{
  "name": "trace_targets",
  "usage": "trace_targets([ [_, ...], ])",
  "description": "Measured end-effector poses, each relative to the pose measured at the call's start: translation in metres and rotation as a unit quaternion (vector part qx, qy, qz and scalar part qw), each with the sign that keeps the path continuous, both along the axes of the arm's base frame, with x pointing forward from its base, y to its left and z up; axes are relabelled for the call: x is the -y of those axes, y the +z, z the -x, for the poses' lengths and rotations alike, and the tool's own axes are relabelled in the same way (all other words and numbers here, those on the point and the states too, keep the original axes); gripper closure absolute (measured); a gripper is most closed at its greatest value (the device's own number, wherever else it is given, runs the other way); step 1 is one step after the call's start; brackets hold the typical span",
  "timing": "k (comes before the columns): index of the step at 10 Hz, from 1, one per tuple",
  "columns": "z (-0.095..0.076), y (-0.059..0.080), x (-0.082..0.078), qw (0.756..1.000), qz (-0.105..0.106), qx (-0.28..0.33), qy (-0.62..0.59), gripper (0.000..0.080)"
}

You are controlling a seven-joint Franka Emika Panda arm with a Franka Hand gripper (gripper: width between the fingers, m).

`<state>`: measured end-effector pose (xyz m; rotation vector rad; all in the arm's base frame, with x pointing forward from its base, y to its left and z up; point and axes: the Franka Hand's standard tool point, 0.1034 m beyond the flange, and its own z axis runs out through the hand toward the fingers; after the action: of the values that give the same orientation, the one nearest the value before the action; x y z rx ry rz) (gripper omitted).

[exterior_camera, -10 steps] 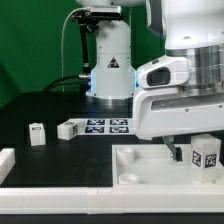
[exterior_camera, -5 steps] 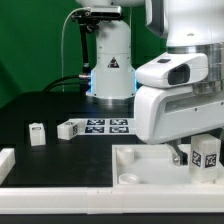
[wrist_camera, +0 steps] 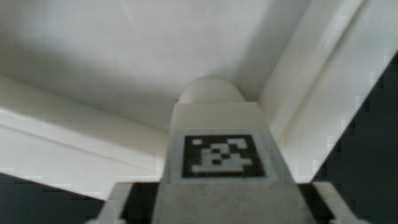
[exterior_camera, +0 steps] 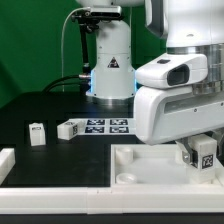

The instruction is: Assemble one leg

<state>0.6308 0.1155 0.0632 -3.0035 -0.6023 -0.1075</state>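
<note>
The gripper pinches the leg over the panel at the exterior view's right, where a slight tilt could jam it against the corner socket.

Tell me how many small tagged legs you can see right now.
3. One leg and a second leg lie on the dark table; a third leg is at the pincer. Others may be hidden behind the arm.

The marker board lies flat on the dark surface. Nearer the camera sits a large white square panel.
</note>
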Motion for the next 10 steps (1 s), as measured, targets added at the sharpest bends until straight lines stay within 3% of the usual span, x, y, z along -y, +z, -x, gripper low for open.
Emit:
trace_targets([
  [3, 0.0000, 0.0001, -0.0009, 0.995, -0.007, -0.008, -0.098, 0.0510],
  [5, 0.0016, -0.0003, -0.0024, 0.964, -0.012, -0.007, -0.267, 0.0510],
  [7, 0.0031, -0.0015, -0.0030, 0.914, -0.014, -0.016, -0.405, 0.0509],
  [10, 0.0039, -0.0027, -0.0044, 0.793, -0.023, -0.043, -0.608, 0.0509],
])
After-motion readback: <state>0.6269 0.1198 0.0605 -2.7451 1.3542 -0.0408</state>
